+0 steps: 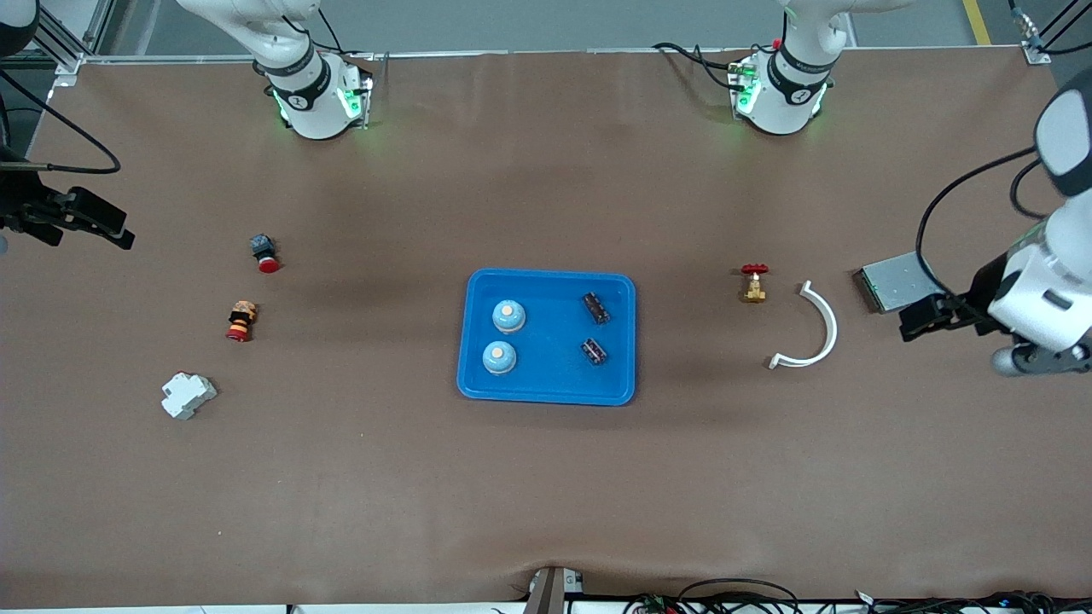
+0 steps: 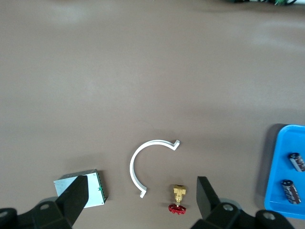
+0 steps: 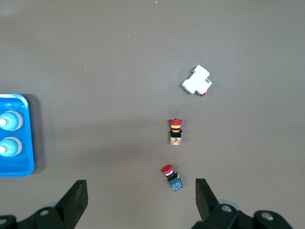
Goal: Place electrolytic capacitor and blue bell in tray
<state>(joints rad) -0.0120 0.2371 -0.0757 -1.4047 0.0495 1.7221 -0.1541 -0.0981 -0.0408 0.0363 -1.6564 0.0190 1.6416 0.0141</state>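
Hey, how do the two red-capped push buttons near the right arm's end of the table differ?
The blue-bodied button has a dark blue-grey base; the orange-bodied button has an orange base with a yellow band under its cap. The blue-bodied button lies farther from the front camera than the orange-bodied one. Both lie on their sides, outside the tray.

even overhead light, soft faint shadows

You've got a glossy bright blue plastic tray point(image 1: 548, 392) on a matt brown table point(image 1: 546, 495) that looks like smooth sheet. In the tray, two pale blue bells point(image 1: 508, 316) shine like painted metal. Toward the left arm's end from the tray: a brassy metal valve point(image 1: 753, 284), a smooth white plastic arc point(image 1: 817, 328), a dull grey metal plate point(image 1: 891, 283).
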